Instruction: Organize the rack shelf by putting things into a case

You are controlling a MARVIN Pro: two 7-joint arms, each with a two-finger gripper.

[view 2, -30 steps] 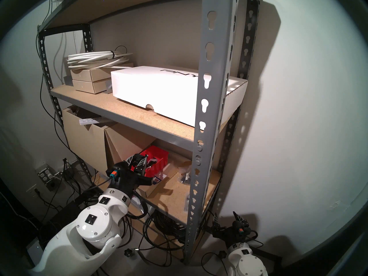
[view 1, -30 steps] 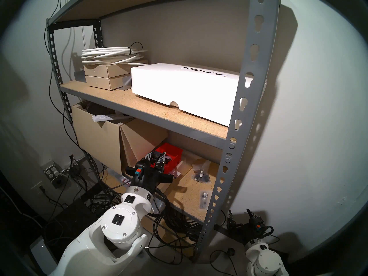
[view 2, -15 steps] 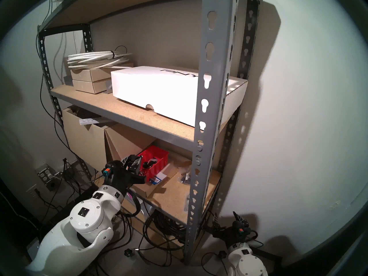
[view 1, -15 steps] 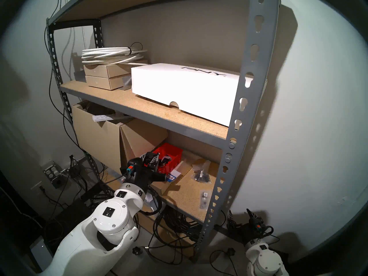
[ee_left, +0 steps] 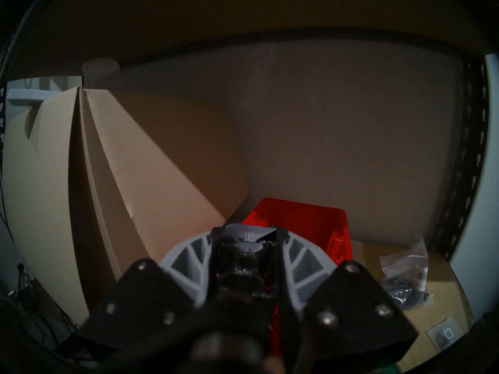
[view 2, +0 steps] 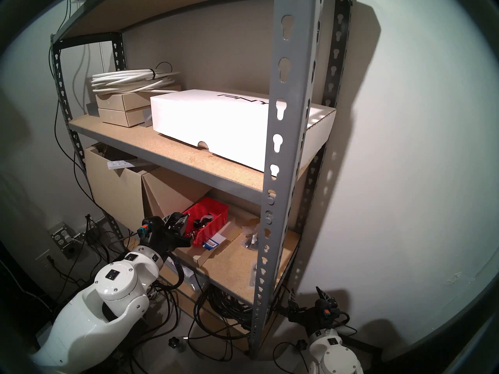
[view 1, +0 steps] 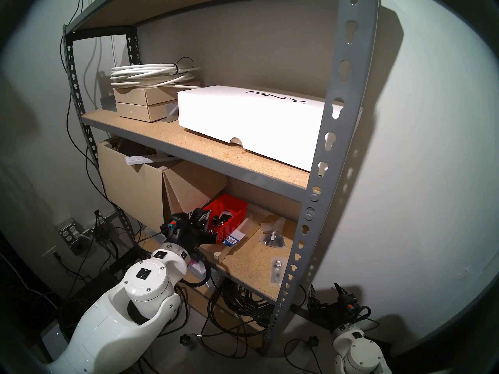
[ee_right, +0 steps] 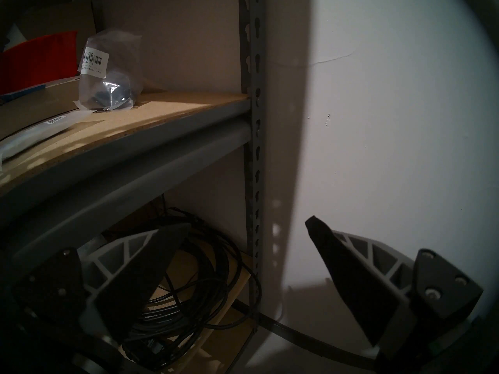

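Observation:
The red case (view 1: 234, 223) (ee_left: 305, 217) stands on the lower rack shelf (view 1: 251, 262) with black parts inside. My left gripper (view 1: 200, 215) (ee_left: 248, 234) hovers at the case's near left end, shut on a small black plastic part (ee_left: 243, 262). To the right of the case lies a clear bag of black parts (view 1: 272, 237) (ee_right: 108, 76). A flat clear packet with a white label (view 1: 276, 271) (ee_left: 442, 335) rests near the shelf's front edge. My right gripper (view 1: 325, 292) (ee_right: 248, 222) hangs open and empty below the shelf, beside the front right upright.
Tall tan cardboard boxes (view 1: 135, 190) stand left of the case. A flat cardboard piece (view 1: 232, 250) with a blue-labelled item lies under it. A grey upright (view 1: 305, 230) bounds the shelf's right front. Black cables (view 1: 243, 303) are piled underneath. A white PNY box (view 1: 251, 122) fills the shelf above.
My left gripper has drawn back and to the left, from over the case to its near left end, still shut on the black part. The right arm has not moved.

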